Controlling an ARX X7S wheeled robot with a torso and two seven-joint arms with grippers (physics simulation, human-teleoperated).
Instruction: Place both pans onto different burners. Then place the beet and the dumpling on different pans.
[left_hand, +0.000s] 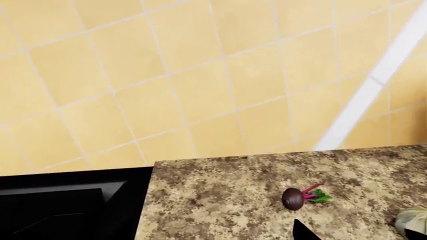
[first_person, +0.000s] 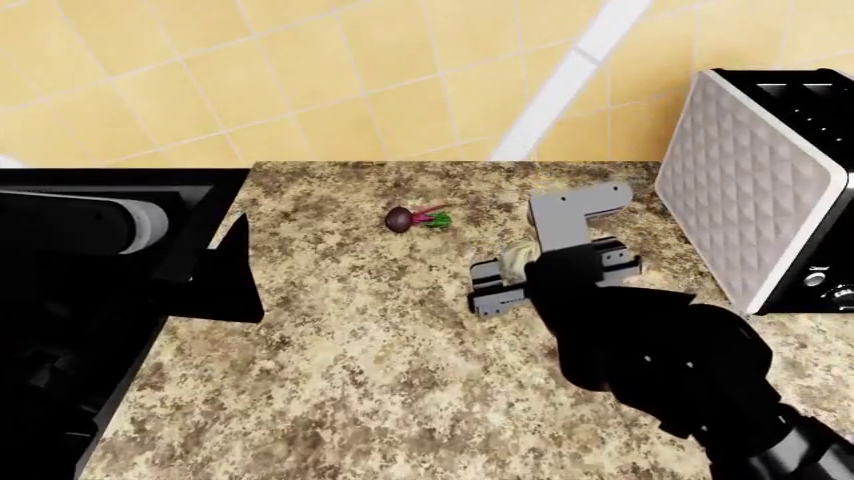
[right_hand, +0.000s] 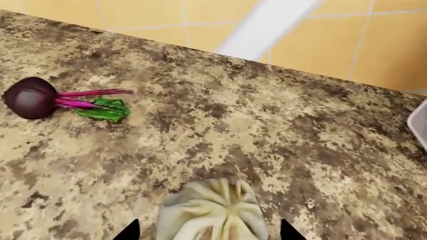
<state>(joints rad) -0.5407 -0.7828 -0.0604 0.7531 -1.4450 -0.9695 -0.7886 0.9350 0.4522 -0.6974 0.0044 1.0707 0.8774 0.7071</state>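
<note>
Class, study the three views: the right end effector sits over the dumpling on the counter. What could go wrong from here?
1. The right end effector straddles the soft dumpling; closing off-centre could squash it or let it slip.
2. The beet lies loose nearby; a sweeping arm might knock it and set it rolling.

1. The desk (first_person: 360, 350) has a speckled brown-and-beige granite top that fills most of the head view and runs back to the wall.
2. The wall (first_person: 334, 80) behind it is covered in yellow square tiles with pale grout, crossed by one slanted white stripe (first_person: 561, 80).
3. A toaster (first_person: 761, 190) stands at the desk's far right end, showing a quilted silvery-white side panel and a black body.
</note>
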